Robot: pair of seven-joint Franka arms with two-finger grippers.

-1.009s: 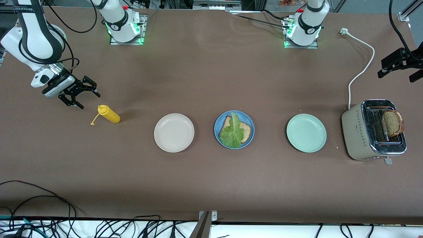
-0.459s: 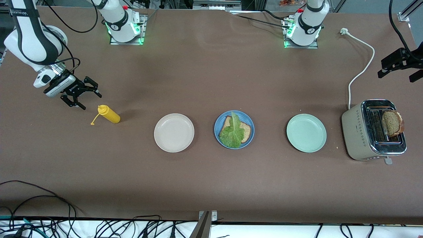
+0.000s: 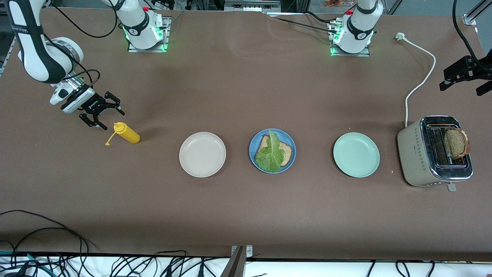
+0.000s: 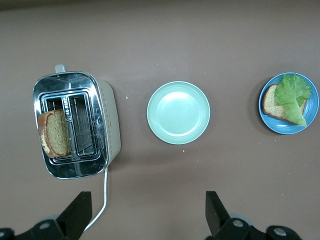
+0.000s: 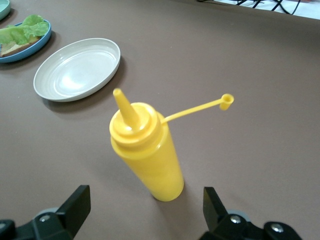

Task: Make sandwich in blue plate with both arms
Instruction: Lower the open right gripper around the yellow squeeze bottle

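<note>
The blue plate, at the middle of the front view on the brown table, holds one wholegrain bread slice under a lettuce leaf. The right hand, fingers apart, hangs just beside the yellow squeeze bottle at the frame's left; its arm reads "WANJEED". The left hand, fingers spread, waits above the toaster at the right edge.

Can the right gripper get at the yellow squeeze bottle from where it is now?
Probably yes. The right gripper hangs open right beside the yellow squeeze bottle, which stands upright with its cap off on its tether. Nothing lies between them; the cream plate sits well clear.
</note>
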